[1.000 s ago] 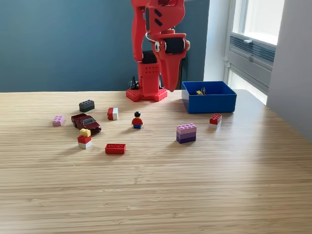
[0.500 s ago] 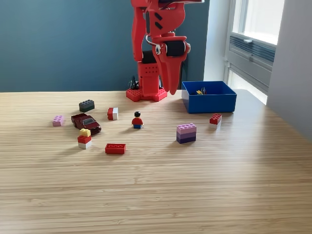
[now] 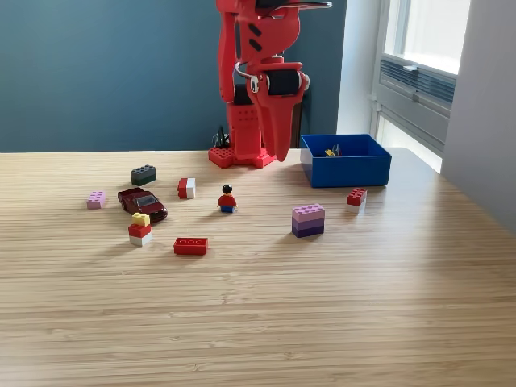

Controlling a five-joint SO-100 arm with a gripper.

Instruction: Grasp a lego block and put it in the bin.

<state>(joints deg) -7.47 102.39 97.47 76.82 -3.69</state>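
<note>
Exterior view showed the pincer [image 3: 278,153] partly open, holding nothing; it should've opened wide before dropping onto the red-and-white block [image 3: 186,188] lower left.

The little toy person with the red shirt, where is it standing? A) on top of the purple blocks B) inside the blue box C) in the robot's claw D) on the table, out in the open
D: the little toy person stands upright on the bare wooden table, apart from the blue bin, the purple blocks and the gripper hanging above.
</note>
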